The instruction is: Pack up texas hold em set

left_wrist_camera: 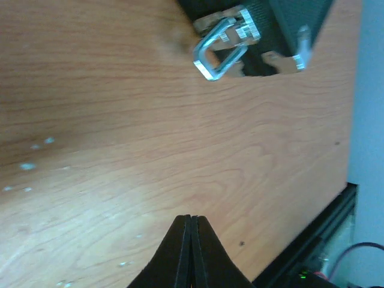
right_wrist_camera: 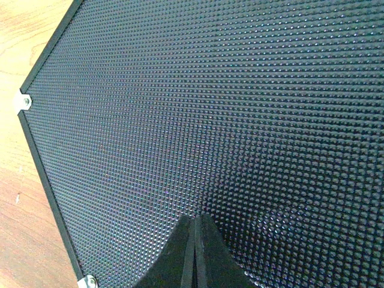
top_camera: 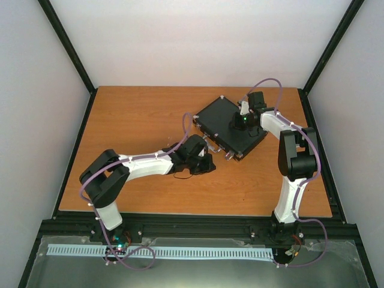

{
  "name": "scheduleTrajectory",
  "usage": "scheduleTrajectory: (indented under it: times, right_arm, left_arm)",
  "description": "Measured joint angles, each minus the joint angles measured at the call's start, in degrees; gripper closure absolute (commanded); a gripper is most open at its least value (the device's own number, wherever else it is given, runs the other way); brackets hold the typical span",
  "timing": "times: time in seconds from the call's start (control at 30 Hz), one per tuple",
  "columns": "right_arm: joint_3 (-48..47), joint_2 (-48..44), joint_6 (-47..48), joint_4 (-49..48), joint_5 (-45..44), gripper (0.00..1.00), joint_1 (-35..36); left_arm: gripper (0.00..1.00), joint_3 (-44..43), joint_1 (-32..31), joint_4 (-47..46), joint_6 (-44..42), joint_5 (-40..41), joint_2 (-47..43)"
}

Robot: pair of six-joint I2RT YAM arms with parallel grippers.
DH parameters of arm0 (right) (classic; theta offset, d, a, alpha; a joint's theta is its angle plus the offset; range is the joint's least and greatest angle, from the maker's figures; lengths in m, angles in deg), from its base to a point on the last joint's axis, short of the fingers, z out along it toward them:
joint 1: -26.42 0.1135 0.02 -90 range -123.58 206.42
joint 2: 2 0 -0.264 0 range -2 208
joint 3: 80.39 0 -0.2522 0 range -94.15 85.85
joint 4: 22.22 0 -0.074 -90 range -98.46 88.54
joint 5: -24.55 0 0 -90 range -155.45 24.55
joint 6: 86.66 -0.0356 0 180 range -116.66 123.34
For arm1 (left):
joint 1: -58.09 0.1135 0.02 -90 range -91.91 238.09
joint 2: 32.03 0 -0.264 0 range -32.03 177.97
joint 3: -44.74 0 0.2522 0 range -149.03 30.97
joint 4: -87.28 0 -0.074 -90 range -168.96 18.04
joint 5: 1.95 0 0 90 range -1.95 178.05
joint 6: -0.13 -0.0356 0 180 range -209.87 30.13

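Observation:
The flat black case [top_camera: 225, 123] lies closed on the wooden table, turned at an angle, right of centre. Its silver handle [left_wrist_camera: 219, 51] and a latch [left_wrist_camera: 300, 51] show at the top of the left wrist view. My left gripper [top_camera: 207, 163] is shut and empty, low over bare wood just in front of the case's handle side; its tips show in the left wrist view [left_wrist_camera: 191, 219]. My right gripper [top_camera: 240, 123] is shut and empty, with its tips [right_wrist_camera: 193, 219] right over the dimpled black lid [right_wrist_camera: 210, 108]; I cannot tell if they touch it. No chips, disc or token are in view.
The wooden table [top_camera: 138, 120] is framed by black rails, with white walls on three sides. Silver corner studs [right_wrist_camera: 22, 101] mark the case's edge. A black rail [left_wrist_camera: 312, 246] runs along the table's near edge by the left gripper.

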Motion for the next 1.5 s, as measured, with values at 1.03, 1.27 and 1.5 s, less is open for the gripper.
scheduleTrajectory:
  times: [1.03,1.27,1.5]
  right_arm:
    - [0.04,0.02,0.02,-0.11,0.07,0.97,0.00]
    - [0.04,0.02,0.02,-0.11,0.04,0.97,0.00]
    - [0.04,0.11,0.04,-0.11,0.09,0.97,-0.02]
  left_arm:
    - [0.99,-3.10,1.88,-30.95,26.82,-7.93,16.04]
    - [0.99,-3.52,2.80,-31.30,26.80,-8.55,18.64]
    - [0.99,-3.89,3.91,-31.21,26.77,-9.05,19.87]
